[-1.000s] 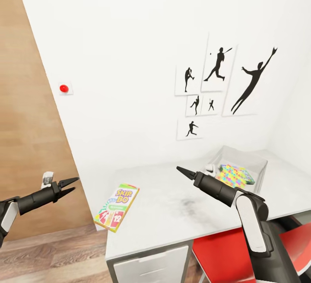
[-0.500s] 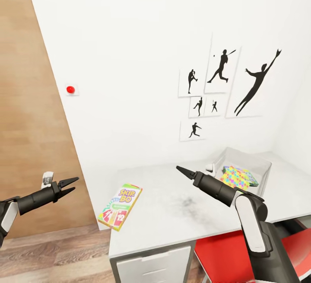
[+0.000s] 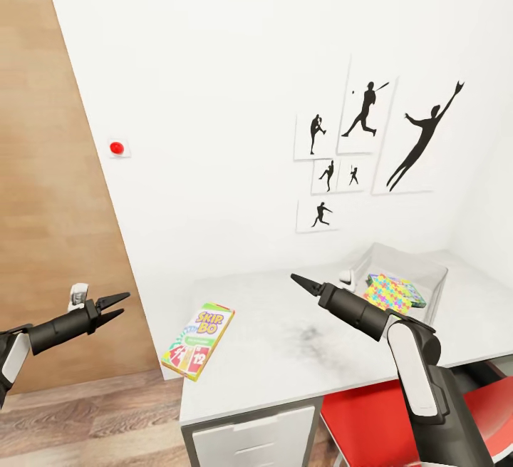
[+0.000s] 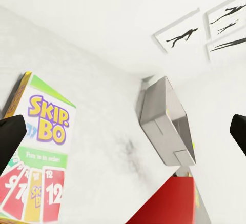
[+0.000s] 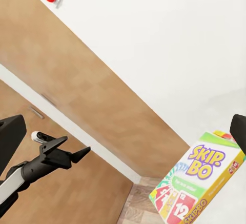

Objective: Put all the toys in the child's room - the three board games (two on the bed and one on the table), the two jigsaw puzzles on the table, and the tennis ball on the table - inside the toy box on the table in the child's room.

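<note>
A colourful puzzle (image 3: 396, 291) lies inside the toy box (image 3: 430, 270); the SKIP-BO game (image 3: 198, 340) remains outside it at the table (image 3: 285, 360) edge. Left gripper (image 3: 118, 304) is spread and empty; right gripper (image 3: 295, 281) is also spread and empty.

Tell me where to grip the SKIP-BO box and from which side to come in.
Grip the SKIP-BO box across its two long edges, coming down from above. It lies flat at the table's left edge, one corner overhanging, so its thin sides offer little. The open left hand is probably nearest.
</note>
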